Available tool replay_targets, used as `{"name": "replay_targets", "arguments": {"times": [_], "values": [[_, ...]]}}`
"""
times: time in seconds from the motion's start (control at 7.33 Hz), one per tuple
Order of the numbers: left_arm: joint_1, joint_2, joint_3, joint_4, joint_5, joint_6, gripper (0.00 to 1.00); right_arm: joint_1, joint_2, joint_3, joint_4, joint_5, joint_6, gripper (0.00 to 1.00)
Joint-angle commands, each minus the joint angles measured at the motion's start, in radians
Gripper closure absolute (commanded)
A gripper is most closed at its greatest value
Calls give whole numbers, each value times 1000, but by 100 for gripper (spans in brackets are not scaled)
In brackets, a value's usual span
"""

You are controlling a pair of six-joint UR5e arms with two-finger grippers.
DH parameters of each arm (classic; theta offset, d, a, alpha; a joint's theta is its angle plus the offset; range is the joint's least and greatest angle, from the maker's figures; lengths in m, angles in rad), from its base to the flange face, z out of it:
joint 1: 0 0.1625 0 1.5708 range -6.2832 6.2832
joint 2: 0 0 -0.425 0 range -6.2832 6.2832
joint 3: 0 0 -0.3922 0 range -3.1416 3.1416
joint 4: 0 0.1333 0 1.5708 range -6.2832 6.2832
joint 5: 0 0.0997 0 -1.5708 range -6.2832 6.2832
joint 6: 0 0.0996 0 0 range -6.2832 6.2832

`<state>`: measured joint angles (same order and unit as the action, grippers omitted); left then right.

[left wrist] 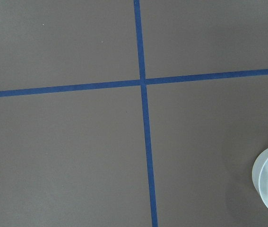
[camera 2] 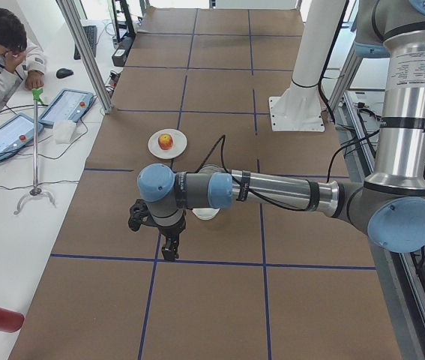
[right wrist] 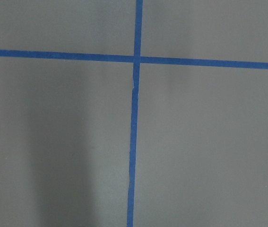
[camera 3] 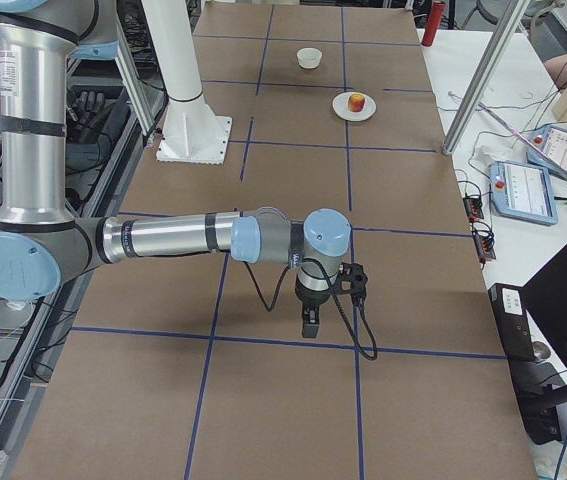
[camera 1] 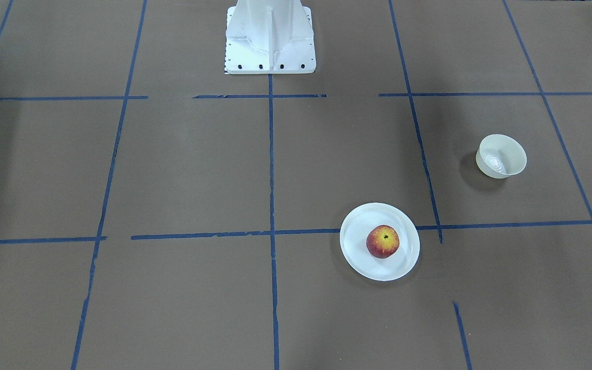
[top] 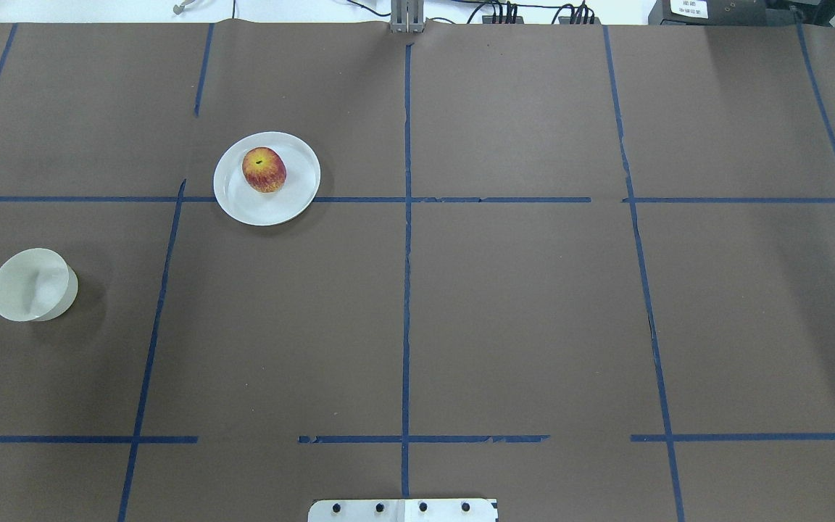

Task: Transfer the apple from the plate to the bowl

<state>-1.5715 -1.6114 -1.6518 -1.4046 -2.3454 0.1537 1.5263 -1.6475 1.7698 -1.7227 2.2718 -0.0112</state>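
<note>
Brown-papered counter (top: 533, 326) is carrying the apple (top: 264, 169) on its plate (top: 301, 190), lying beyond the bowl (top: 33, 284) from the nearer left end effector (camera 2: 169, 251) (spread or pressed together: cannot tell).

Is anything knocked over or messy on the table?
Nothing is spilled or tipped. The small red apple sits on the flat white plate, and the small cream-white bowl stands upright. The blue tape lines have gaps.

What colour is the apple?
The apple is red, yellow around its stem; front-facing view shows it best.
</note>
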Motion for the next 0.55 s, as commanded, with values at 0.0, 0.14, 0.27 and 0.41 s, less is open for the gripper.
{"name": "replay_targets", "arguments": {"times": [0.0,0.14,0.27,0.41], "values": [[8,-15,-11,7,-23,-2,0,0,0,-1,2,0,0,0],[19,-28,4,24,-6,-6,0,0,0,-1,0,0,0,0],[13,-12,-8,30,1,-5,0,0,0,0,0,0,0,0],[14,-13,-37,19,-5,-8,0,0,0,0,0,0,-1,0]]}}
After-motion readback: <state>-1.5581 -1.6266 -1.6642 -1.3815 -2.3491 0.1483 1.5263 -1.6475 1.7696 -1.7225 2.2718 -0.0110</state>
